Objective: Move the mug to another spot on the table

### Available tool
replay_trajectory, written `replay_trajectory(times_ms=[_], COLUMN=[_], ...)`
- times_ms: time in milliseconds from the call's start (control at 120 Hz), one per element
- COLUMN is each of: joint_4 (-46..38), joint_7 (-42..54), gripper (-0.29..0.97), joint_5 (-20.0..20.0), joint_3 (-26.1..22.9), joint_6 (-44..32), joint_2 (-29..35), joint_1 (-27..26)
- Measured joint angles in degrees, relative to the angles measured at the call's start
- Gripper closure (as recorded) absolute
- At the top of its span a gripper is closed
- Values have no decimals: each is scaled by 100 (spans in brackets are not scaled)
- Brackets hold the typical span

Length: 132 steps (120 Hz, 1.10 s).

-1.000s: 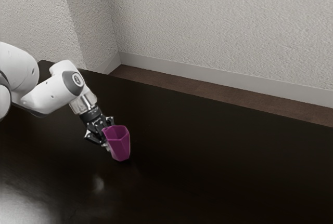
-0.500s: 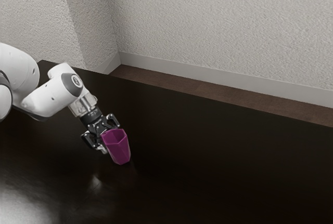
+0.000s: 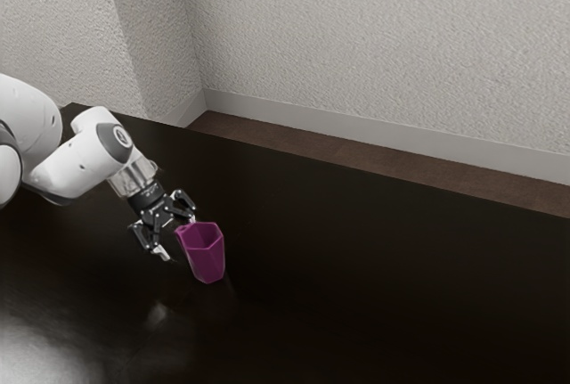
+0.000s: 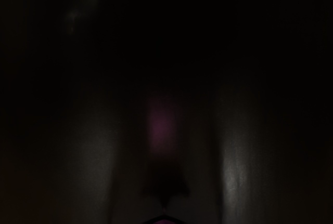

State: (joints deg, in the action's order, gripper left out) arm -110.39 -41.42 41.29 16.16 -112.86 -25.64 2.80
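**Change of state.** One second ago the tool (image 3: 171,229) pinched the mug (image 3: 202,255), which was tilted. Half a second ago the mug stood upright with the tool close against it. Now the tool's fingers are spread and the tool has drawn back toward the exterior view's left. The mug stands upright on the counter (image 3: 374,295), in the near-left part of the dark surface, just right of the tool.

**Meaning for the task.** The mug appears to be set down and released, so the placing step is judged complete or nearly so. These pictures do not establish whether this spot differs from the mug's starting spot.

**Limits of view.**
- It cannot be told whether a fingertip touches the mug's left wall.
- No handle can be made out on the mug.
- The arm (image 3: 80,157) is cut off at the left edge.
- The wrist view is almost black. A dim purple patch (image 4: 158,122) may be the mug's reflection in the glossy counter, but this is unconfirmed.
- Beyond the counter's far edge lie a brown floor strip (image 3: 401,166) and a textured wall (image 3: 374,36).
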Motion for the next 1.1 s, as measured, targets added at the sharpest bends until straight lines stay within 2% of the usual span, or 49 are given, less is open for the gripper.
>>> replay_trajectory(times_ms=[142, 308, 442, 525, 725, 817, 1100], joint_4=[196, 627, 938, 955, 975, 1318, 2691], joint_7=[62, 114, 76, 27, -39, 46, 1200], gripper=[1, 0, 0, 0, 0, 0, 0], joint_5=[-37, -303, -866, -1406, -2544, -2977, -3492], joint_3=[186, 480, 486, 465, 67, -172, -988], joint_6=[107, 296, 380, 448, 850, 1192, 2086], joint_2=[6, 33, 395, 734, 1751, 1948, 1999], joint_1=[-1, 3, -84, -237, -549, -598, -643])
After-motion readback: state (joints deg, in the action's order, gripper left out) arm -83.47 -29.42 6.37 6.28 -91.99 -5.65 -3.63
